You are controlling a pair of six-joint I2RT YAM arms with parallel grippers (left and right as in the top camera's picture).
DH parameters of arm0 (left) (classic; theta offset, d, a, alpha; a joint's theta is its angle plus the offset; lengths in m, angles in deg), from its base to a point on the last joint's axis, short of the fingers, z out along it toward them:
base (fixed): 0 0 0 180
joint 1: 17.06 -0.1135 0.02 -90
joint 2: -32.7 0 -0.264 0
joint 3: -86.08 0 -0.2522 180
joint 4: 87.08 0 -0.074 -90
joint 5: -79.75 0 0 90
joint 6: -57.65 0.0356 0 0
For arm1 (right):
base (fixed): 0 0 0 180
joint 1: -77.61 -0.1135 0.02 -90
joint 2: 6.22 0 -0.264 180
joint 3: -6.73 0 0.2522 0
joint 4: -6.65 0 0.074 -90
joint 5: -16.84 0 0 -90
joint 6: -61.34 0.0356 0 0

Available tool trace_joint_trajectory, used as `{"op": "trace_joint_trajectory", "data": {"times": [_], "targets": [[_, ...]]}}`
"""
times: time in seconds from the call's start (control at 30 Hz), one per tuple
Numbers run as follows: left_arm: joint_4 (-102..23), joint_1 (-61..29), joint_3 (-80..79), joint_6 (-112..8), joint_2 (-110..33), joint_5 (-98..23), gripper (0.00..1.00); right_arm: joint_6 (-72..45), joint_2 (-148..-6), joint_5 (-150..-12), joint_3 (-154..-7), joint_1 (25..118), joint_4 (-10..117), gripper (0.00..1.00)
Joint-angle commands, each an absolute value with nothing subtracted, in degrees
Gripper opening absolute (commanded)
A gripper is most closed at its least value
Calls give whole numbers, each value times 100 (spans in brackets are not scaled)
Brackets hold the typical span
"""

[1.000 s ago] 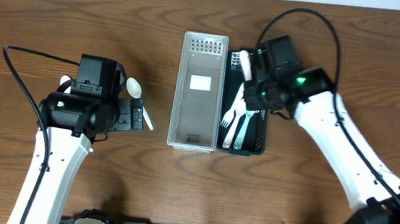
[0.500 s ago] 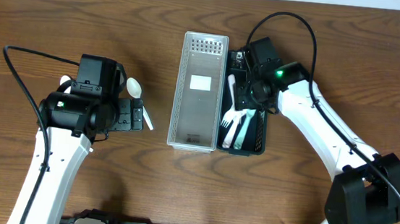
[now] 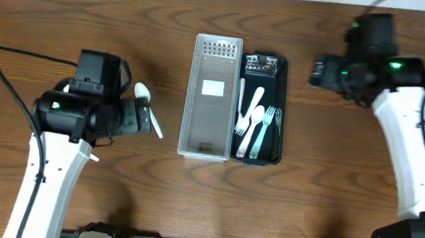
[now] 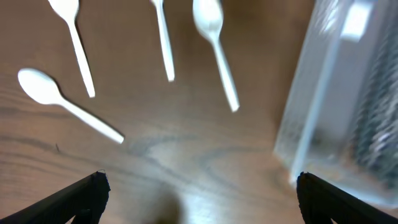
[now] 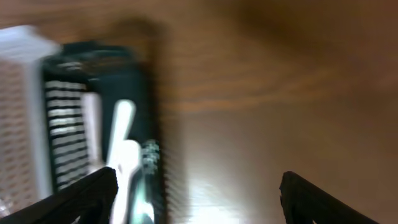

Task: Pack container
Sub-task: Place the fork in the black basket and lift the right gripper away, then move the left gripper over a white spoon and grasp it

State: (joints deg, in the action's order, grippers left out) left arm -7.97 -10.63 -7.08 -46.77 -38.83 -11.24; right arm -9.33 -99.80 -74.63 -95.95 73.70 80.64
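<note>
Obs., wooden table (image 3: 190,202). Two containers are sitting side by side at the centre, long walls touching. The left one is a clear perforated plastic bin (image 3: 214,96); from overhead it is showing only a white label on its floor. The right one is a dark slotted tray (image 3: 279,109) and is holding white plastic cutlery (image 3: 252,122), at least two forks among the pieces, lying lengthwise.

Left gripper (image 3: 144,119) is hovering over the table left of the clear bin, its fingers spread wide and holding nothing. A white plastic spoon (image 3: 144,92) is lying on the wood just beside it. In the left wrist view the left gripper (image 4: 199,193) is showing both fingertips far apart at the lower corners, with four white spoons (image 4: 62,102) loose on the table ahead, none touching another. The corner of the clear bin (image 4: 348,93) is standing at the right of that view.

Right gripper (image 3: 318,70) is hanging above bare wood to the right of the dark tray, well apart from it. The right wrist view is motion-blurred; the right gripper (image 5: 196,193) is reading as released, fingers wide and empty. The dark tray (image 5: 149,112) with its white pieces is lying at the left of that view.
</note>
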Motion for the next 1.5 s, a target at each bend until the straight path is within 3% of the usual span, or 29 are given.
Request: {"op": "trace_joint_trajectory", "data": {"times": [0.0, 0.57, 0.77, 1.47], "targets": [[-891, -1052, -479, -5243, -4147, -1133, 98, -916, -10068, -7489, -9508, 7705, 8245, 87], [-1967, -1119, -37, -5780, -7419, -1190, 98, -1462, -10192, -7487, -8284, 7904, 8162, 93], [-2323, -1290, -37, -5774, -7830, -1881, 98, -1462, -10192, -7487, -8148, 7904, 8123, 93], [-2570, -1355, -42, -5774, -8584, -1863, 98, -1462, -10192, -7487, -8148, 7904, 8046, 93]]}}
